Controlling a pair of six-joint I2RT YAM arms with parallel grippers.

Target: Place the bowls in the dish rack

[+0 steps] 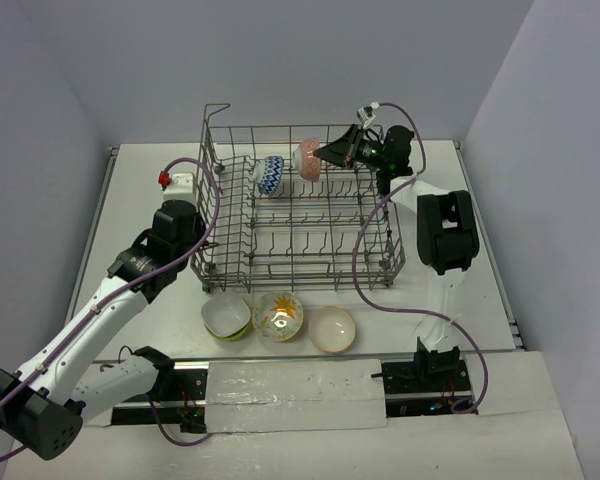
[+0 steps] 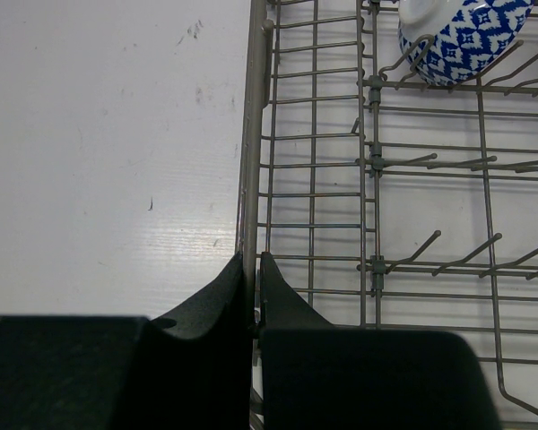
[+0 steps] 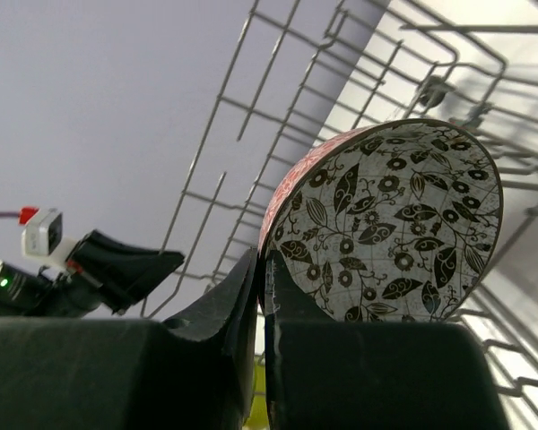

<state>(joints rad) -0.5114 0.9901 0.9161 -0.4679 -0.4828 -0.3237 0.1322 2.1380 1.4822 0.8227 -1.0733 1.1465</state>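
The grey wire dish rack (image 1: 300, 262) stands mid-table. A blue-white bowl (image 1: 270, 175) rests on its side among the rear tines, also in the left wrist view (image 2: 462, 40). My right gripper (image 1: 332, 152) is shut on the rim of the red-orange bowl (image 1: 311, 158), white with dark leaf marks inside (image 3: 403, 215), and holds it on edge over the rack's back row. My left gripper (image 2: 251, 269) is shut on the rack's left top rim wire (image 2: 249, 161), near the front-left corner (image 1: 196, 248).
Three bowls sit upright on the table before the rack: lime-green (image 1: 226, 317), yellow-floral (image 1: 278, 315) and a pale one (image 1: 332, 329). The small white part with a red cap (image 1: 170, 180) is my left wrist camera. Purple cables hang beside both arms.
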